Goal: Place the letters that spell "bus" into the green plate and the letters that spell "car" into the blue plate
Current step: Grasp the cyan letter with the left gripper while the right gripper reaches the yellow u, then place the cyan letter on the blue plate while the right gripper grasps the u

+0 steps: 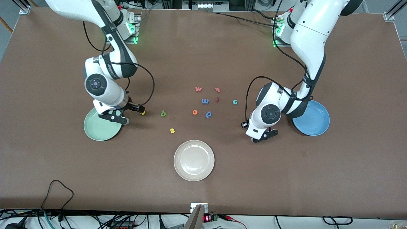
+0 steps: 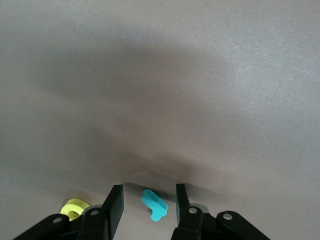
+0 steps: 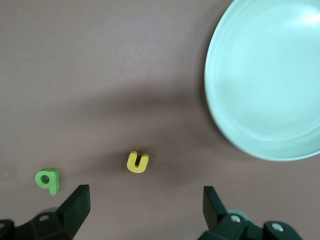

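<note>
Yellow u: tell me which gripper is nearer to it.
Right. The right gripper hovers open by the green plate, with the yellow u just ahead of its fingers. The left gripper is down at the left arm's end, straddling a teal letter.

Blue plate partly hidden under left arm; green plate cut off by edge.

Left gripper low, fingers partly apart, right gripper raised, fingers spread wide
</note>
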Robot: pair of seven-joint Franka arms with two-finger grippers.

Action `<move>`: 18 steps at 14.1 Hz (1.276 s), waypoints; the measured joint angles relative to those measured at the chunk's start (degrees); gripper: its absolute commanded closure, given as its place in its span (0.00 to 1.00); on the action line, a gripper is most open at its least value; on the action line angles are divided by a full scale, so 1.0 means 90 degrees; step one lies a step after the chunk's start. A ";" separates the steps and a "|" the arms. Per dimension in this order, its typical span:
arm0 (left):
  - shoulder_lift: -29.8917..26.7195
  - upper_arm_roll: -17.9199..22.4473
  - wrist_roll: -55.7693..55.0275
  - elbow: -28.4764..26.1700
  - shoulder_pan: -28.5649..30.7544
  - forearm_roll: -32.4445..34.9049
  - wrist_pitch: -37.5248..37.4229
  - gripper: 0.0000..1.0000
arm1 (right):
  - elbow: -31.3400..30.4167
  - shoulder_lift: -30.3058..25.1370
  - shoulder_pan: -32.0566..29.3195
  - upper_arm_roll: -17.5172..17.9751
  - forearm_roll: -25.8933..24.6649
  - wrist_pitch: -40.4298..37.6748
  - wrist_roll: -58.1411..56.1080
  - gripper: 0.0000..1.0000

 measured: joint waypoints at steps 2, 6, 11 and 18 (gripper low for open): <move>0.0009 -0.0001 -0.0083 0.0002 -0.0003 0.0000 0.0000 0.63 | -0.0002 0.0170 0.0068 0.0000 0.0000 0.0125 0.0243 0.06; 0.0009 -0.0004 -0.0100 0.0009 -0.0020 0.0000 0.0000 0.79 | -0.0166 0.0414 0.0083 -0.0001 0.0000 0.0717 0.0290 0.19; 0.0009 -0.0004 -0.0100 0.0009 -0.0025 0.0000 -0.0005 0.99 | -0.0345 0.0556 0.0106 -0.0001 0.0000 0.1023 0.0296 0.30; -0.0493 0.0082 0.0670 0.0150 0.0237 0.0003 -0.1268 0.99 | -0.0359 0.0716 0.0115 -0.0001 0.0000 0.1095 0.0305 0.41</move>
